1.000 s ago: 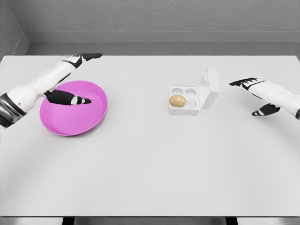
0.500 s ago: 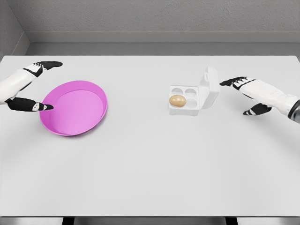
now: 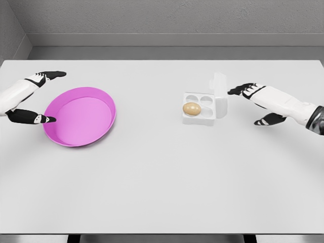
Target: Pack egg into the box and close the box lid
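Nearby, right hand (image 3: 251,99) meets upright box lid (image 3: 219,87); pink bowl (image 3: 79,116) well apart.

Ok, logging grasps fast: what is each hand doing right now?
Left hand: open, holding nothing.
Right hand: open, holding nothing, fingertips by the lid.

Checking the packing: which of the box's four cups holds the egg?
The front-left cup, nearest the pink bowl, holds the egg; the box's other three cups are empty.

A tan egg (image 3: 192,108) sits in a white box (image 3: 204,106). The bowl (image 3: 79,116) at 9 o'clock is magenta; the tabletop (image 3: 162,182) is pale grey.
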You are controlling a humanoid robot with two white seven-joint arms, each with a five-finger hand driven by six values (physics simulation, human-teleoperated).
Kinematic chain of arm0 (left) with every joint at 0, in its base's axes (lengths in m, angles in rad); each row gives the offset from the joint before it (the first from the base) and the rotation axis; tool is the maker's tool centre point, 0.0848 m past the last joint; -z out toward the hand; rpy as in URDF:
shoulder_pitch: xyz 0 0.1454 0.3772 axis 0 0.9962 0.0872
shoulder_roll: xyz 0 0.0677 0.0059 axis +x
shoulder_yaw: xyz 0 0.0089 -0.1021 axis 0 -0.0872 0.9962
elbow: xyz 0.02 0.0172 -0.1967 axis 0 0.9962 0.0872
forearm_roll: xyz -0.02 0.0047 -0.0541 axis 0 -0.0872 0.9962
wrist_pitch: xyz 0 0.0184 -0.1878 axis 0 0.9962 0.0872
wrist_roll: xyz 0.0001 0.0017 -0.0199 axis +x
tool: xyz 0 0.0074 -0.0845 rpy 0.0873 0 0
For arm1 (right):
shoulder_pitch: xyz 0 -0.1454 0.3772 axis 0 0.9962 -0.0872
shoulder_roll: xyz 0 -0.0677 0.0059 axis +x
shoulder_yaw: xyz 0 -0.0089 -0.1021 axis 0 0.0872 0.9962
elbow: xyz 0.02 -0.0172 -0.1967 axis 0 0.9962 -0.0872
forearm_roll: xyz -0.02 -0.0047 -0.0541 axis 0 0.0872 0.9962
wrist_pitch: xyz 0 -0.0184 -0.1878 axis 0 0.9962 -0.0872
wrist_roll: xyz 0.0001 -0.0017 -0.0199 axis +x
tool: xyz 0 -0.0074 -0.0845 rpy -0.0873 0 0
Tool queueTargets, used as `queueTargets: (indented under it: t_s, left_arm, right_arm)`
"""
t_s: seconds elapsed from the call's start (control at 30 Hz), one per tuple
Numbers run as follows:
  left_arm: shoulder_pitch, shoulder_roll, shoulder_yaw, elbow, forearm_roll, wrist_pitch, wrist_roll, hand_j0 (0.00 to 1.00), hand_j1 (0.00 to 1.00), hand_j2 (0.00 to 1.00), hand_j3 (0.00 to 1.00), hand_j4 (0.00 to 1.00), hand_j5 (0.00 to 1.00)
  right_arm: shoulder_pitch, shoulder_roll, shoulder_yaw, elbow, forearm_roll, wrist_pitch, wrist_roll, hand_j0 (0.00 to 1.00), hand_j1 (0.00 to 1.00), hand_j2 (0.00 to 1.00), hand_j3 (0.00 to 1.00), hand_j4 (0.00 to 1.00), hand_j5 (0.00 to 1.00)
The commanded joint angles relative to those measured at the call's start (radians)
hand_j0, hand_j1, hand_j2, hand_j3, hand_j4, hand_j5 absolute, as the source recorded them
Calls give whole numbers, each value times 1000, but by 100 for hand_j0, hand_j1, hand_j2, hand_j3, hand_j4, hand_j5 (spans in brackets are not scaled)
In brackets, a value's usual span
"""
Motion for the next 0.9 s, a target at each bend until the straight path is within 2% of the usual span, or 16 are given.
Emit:
queueTargets:
  t_s: [0.0,0.5,0.67,0.87]
  left_arm:
    - [0,1,1,5,2,2,0,100,100,100,100,100,100]
    - [-2,1,2,10,-1,2,0,100,100,100,100,100,100]
    - [0,1,2,11,-3,2,0,100,100,100,100,100,100]
    - [0,1,-1,10,-12,2,0,100,100,100,100,100,100]
  right_arm:
    - [0,-2,-1,-22,-7,-3,0,100,100,100,100,100,100]
    - [-2,11,5,-105,-4,-26,6,100,100,100,100,100,100]
    - [-3,18,5,-111,-6,-26,4,100,100,100,100,100,100]
    - [3,-28,-70,-108,-7,-26,-5,100,100,100,100,100,100]
